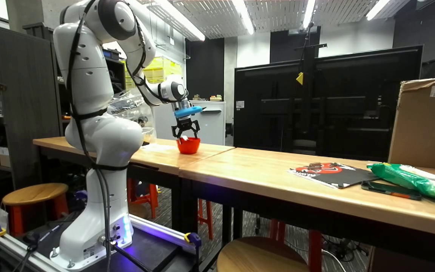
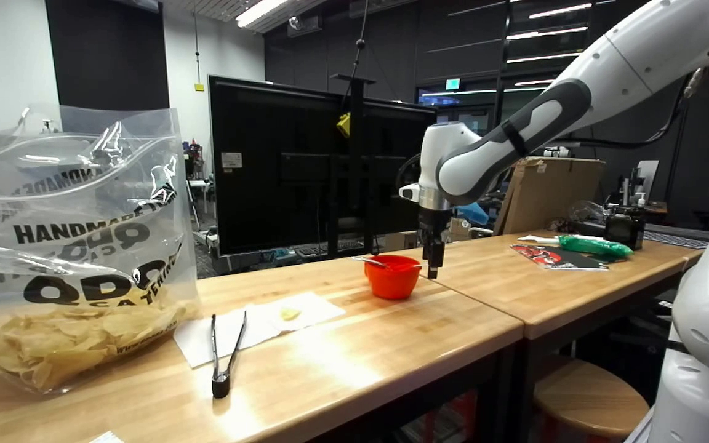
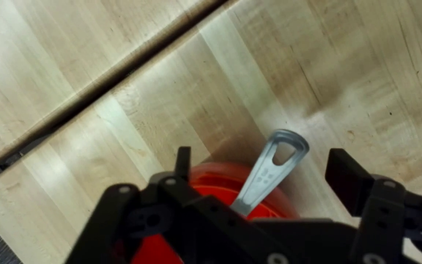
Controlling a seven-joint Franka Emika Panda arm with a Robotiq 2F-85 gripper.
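A red bowl (image 1: 188, 147) stands on the wooden table, near the seam between two tabletops; it shows in both exterior views (image 2: 392, 285). In the wrist view the bowl (image 3: 214, 191) is partly hidden by my gripper. A grey metal utensil handle (image 3: 260, 181) with a slot at its end sticks out over the bowl's rim. My gripper (image 3: 263, 170) is open, with one finger on each side of this handle and apart from it. In both exterior views my gripper (image 1: 186, 136) points down at the bowl's rim (image 2: 433, 274). The utensil's other end is hidden.
A clear bag of chips (image 2: 77, 338), black tongs (image 2: 221, 381) and a white napkin (image 2: 250, 326) with a chip (image 2: 290, 314) lie on the table. Farther along lie a dark printed sheet (image 1: 330, 175), a green packet (image 1: 410, 179) and a black flat object (image 1: 391, 190). A large screen (image 1: 278, 109) stands behind.
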